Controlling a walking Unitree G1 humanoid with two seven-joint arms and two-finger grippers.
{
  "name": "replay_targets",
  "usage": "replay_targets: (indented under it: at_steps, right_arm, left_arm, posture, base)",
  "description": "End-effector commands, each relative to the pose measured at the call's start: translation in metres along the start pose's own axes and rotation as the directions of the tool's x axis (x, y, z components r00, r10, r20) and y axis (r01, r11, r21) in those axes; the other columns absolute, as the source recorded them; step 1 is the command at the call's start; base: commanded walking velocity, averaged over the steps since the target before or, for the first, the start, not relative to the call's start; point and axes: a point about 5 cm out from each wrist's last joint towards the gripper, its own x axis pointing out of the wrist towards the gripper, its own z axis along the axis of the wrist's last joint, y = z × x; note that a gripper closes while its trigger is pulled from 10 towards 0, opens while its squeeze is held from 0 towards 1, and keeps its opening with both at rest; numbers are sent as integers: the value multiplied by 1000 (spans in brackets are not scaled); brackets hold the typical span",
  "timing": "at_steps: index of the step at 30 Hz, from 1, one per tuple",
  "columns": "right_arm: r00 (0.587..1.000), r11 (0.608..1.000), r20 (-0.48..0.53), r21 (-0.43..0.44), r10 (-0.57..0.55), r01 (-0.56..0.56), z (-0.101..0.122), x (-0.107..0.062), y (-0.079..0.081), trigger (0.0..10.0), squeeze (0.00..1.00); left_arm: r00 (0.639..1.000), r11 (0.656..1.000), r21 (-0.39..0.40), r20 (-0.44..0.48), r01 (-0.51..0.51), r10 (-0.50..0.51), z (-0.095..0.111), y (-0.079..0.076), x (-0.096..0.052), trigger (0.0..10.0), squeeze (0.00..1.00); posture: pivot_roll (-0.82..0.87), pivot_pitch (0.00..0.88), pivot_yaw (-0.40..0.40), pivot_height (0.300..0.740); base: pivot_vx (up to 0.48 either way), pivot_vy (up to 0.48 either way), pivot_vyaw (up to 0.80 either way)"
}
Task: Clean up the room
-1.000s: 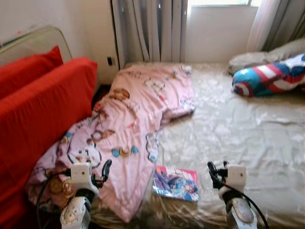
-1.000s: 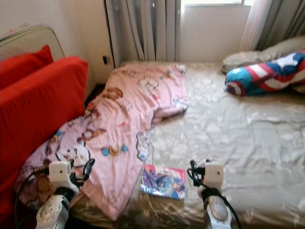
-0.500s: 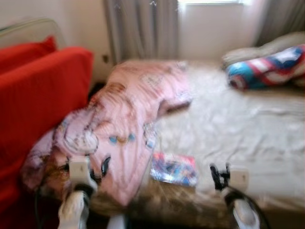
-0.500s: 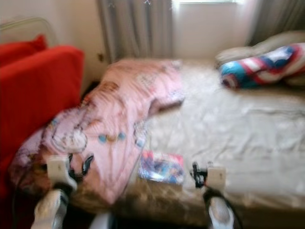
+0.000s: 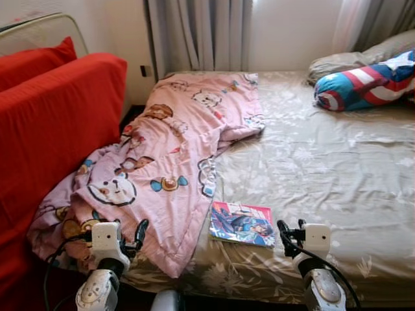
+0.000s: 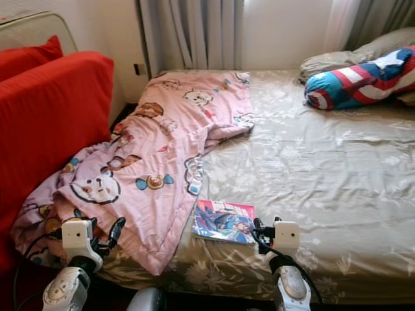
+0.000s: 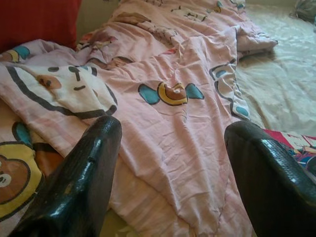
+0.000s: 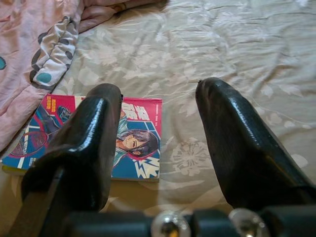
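Note:
A pink cartoon-bear blanket [image 5: 175,155] lies crumpled over the left side of the bed [image 5: 331,168] and spills off its near corner. A colourful comic book [image 5: 241,223] lies flat on the beige floral sheet near the front edge, just right of the blanket's hem. Low at the bed's near corner, my left gripper [image 5: 134,234] stands open over the blanket [image 7: 173,133]. On the other side, my right gripper [image 5: 290,230] is open and empty, just right of the comic book [image 8: 140,143] and slightly nearer than it.
A red sofa [image 5: 52,123] with a red cushion stands close along the bed's left side. A star-and-stripe bolster [image 5: 366,84] and a grey pillow [image 5: 343,61] lie at the far right. Grey curtains [image 5: 194,32] hang behind the bed.
The camera has moved: the bed now sits slightly higher and sharper after a blurred frame. Both grippers stay open and low in front. Nothing on the bed has shifted.

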Motion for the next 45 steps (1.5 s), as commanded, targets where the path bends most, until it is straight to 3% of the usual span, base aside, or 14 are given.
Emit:
replay_targets:
  at_steps: [1,37,45]
  right_arm:
    - [1000,1000,1,7,-7,7,3,3,1,10000,0]
    - [999,1000,-39,-1,-20,20,0,6,5,10000,0]
    - [995,1000,-97,-29,3,-5,-8,5,9,10000,0]
  left_arm:
    - [1000,1000,3,10,-10,10,4,3,1,10000,0]
    - [999,999,6,7,-32,32,9,4,3,10000,0]
    - [1000,999,16,1,-30,30,9,5,2,10000,0]
  posture:
    - [-18,0,35,637]
    - [1,8,43,618]
    - [3,16,47,613]
  base:
    - [0,0,0]
    - [0,0,0]
    - [0,0,0]
